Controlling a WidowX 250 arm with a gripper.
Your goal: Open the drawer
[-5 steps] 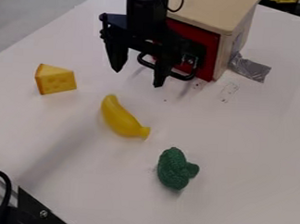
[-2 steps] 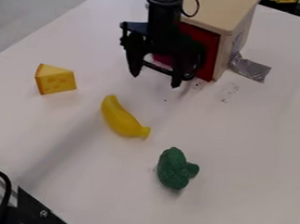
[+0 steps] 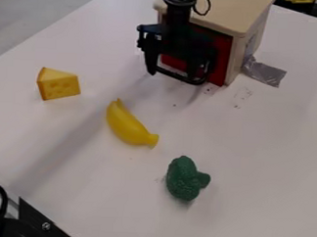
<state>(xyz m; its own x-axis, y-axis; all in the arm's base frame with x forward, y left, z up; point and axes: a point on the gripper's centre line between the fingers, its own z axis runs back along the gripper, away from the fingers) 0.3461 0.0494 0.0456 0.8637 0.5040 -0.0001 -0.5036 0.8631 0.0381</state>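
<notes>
gripper point(image 3: 173, 77): black. drawer front point(image 3: 221, 56): deep red, pinker toward lower left. handle point(image 3: 179, 78): black. wooden box point(image 3: 230, 12): pale tan top, lighter beige edges. toy cheese point(image 3: 59, 89): yellow, orange-brown along one side, darker yellow spots on face. toy banana point(image 3: 127, 124): plain warm yellow. toy broccoli point(image 3: 183, 179): dark green all over. tape point(image 3: 265, 72): silvery grey. tabletop point(image 3: 265, 144): pale, pinkish white, few small dark specks. floor point(image 3: 33, 18): grey. cable point(image 3: 5, 198) at lower left: black.

The black arm point(image 3: 180, 1) is hanging from the view's top edge; its gripper point(image 3: 177, 77) is pointing downward, toward the worktop in front of the drawer; its two fingers point(image 3: 150, 62) are standing apart.
</notes>
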